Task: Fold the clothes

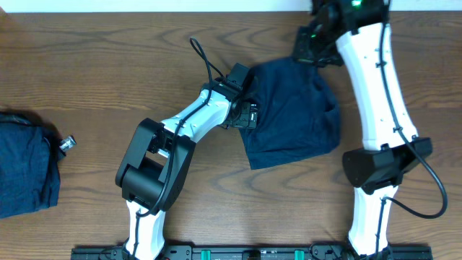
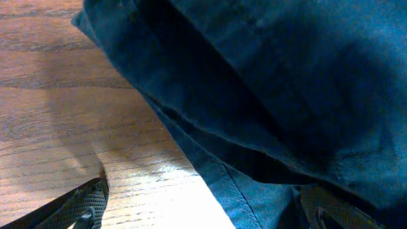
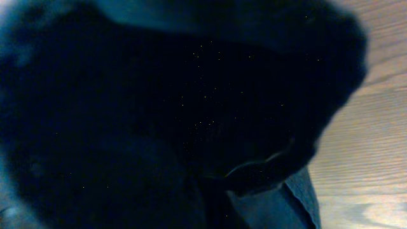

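Observation:
A dark navy garment (image 1: 292, 112), one of the clothes, lies rumpled on the wooden table right of centre. My left gripper (image 1: 250, 115) is at its left edge, open. In the left wrist view its fingertips (image 2: 86, 205) straddle the hem of the garment (image 2: 267, 83), one on bare wood and the other under the cloth. My right gripper (image 1: 316, 49) is shut on the garment's far corner. Dark cloth (image 3: 165, 108) fills the right wrist view and hides those fingers. A second navy garment (image 1: 23, 167) lies bunched at the table's far left edge.
A small shiny silver knob (image 1: 66, 144) sits just right of the left-hand garment. The table's far edge (image 1: 144, 13) meets a white wall. A black rail (image 1: 253, 252) runs along the near edge between the two arm bases.

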`<state>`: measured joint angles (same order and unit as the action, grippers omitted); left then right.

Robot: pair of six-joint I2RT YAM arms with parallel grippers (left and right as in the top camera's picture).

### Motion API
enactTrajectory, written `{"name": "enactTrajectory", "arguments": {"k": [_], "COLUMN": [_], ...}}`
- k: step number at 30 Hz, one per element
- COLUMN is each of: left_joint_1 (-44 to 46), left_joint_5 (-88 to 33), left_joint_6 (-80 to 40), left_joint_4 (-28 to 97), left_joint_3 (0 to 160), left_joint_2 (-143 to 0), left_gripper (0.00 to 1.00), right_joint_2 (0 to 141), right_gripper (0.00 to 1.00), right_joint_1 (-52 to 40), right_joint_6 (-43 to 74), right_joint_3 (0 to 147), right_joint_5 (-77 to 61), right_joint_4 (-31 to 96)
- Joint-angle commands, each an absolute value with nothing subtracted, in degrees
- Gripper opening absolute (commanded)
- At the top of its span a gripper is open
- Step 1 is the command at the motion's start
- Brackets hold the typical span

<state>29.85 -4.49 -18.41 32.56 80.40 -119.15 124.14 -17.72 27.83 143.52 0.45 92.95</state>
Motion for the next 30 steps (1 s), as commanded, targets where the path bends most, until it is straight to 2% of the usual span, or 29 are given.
{"name": "enactTrajectory", "arguments": {"k": [1, 16, 30], "left_joint_1": [30.6, 27.3, 15.6], "left_joint_5": [-11.5, -11.5, -11.5], "left_joint_6": [-20.8, -27.0, -29.3], "left_joint_4": [34.0, 39.4, 45.8], "left_joint_3": [77.0, 79.5, 79.5], "left_joint_2": [-125.7, -123.5, -105.6], "left_gripper": [0.98, 0.98, 0.98], "right_joint_2": [125.1, 126.6, 126.8], "right_gripper": [0.01, 0.01, 0.01], "right_joint_1": [-19.7, -20.7, -20.7], "right_joint_6": [30.2, 31.3, 31.3], "right_joint_3": [144.3, 144.3, 144.0], "right_joint_5": [-0.2, -0.3, -0.3], "right_joint_4": [92.7, 92.8, 92.5]}}
